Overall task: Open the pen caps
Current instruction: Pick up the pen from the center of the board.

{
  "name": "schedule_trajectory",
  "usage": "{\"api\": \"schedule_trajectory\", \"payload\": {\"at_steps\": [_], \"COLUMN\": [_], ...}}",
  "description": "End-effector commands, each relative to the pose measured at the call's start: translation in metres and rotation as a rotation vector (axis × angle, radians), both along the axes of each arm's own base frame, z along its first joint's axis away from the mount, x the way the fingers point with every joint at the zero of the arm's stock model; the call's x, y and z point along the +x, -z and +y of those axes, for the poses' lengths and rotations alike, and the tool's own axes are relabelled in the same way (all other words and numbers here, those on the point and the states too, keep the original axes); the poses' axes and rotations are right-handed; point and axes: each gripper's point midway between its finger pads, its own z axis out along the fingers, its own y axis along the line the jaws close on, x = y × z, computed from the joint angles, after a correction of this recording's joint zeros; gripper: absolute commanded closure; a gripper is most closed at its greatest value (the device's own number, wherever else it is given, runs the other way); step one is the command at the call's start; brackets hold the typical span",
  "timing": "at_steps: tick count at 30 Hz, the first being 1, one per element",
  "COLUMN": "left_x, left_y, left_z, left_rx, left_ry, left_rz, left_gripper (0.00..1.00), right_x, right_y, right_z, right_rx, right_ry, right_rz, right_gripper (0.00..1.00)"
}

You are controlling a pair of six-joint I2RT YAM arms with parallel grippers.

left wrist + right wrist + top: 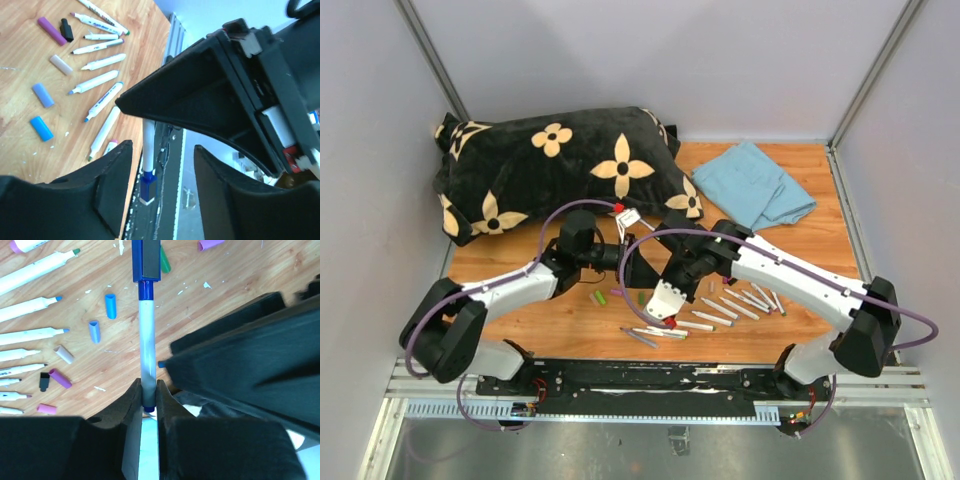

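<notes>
Blue cap (148, 187) is on the end of a white-barrelled pen (146, 340), held clear of the tabletop. In the left wrist view the cap sits between the fingers of the left gripper (162, 167). Those fingers are spread, with a gap on both sides of the cap, so no contact that I can see. The cap is closer to the finger on the left of that picture.

Right gripper (148, 386) is pinched on the other end of the same barrel, pads tight against it. The pen runs straight out from its fingertips to the blue cap (146, 261). The two grippers are roughly square to each other, and the left one's black body fills the right side of the right wrist view.

Loose pen caps on the wood below, seen from the right wrist:
- blue (110, 306)
- light blue (94, 331)
- whitish (64, 354)
- purple (60, 378)
- black (44, 381)
- pink (46, 408)
- a green one (165, 262) just beside the held cap in the picture

Uncapped pens (35, 267) lie in a rough row at the left edge of that view, tips pointing toward the caps. The top view shows the same row (725, 305) under the right arm, and two green caps (601, 297) near the left gripper.

Farther back on the table (820, 230) are a black cushion with cream flowers (555, 165) and a folded blue cloth (760, 185), well apart from the pens.
</notes>
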Motion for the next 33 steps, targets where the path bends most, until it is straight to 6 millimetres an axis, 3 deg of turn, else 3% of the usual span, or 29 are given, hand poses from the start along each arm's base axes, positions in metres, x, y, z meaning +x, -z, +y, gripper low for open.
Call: {"api": "schedule_trajectory", "payload": {"at_steps": [1, 9, 15, 20, 28, 33], "left_x": [-0.002, -0.009, -0.01, -0.014, -0.013, -0.01], "left_y": [-0.022, -0.05, -0.085, -0.107, -0.105, -0.112], "left_z": [0.008, 0.036, 0.071, 0.102, 0.104, 0.118], "left_rx": [-0.046, -0.133, -0.342, -0.546, -0.563, -0.628], "left_ry": [-0.063, -0.245, -0.488, -0.64, -0.659, -0.733], "left_rz": [-0.101, -0.252, -0.366, -0.385, -0.392, -0.4], "left_gripper": [0.38, 0.27, 0.02, 0.01, 0.01, 0.01], "right_x": [-0.011, -0.031, -0.036, -0.03, -0.028, -0.019], "right_y": [-0.012, -0.018, -0.031, -0.038, -0.046, -0.05], "right_z": [-0.014, -0.037, -0.047, -0.048, -0.035, -0.034], "right_rx": [0.061, 0.312, 0.515, 0.626, 0.683, 0.708], "right_ry": [0.091, 0.32, 0.578, 0.743, 0.89, 0.972], "right_rz": [0.016, 0.176, 0.335, 0.488, 0.759, 0.875], "right_gripper": [0.99, 0.99, 0.99, 0.99, 0.99, 0.99]}}
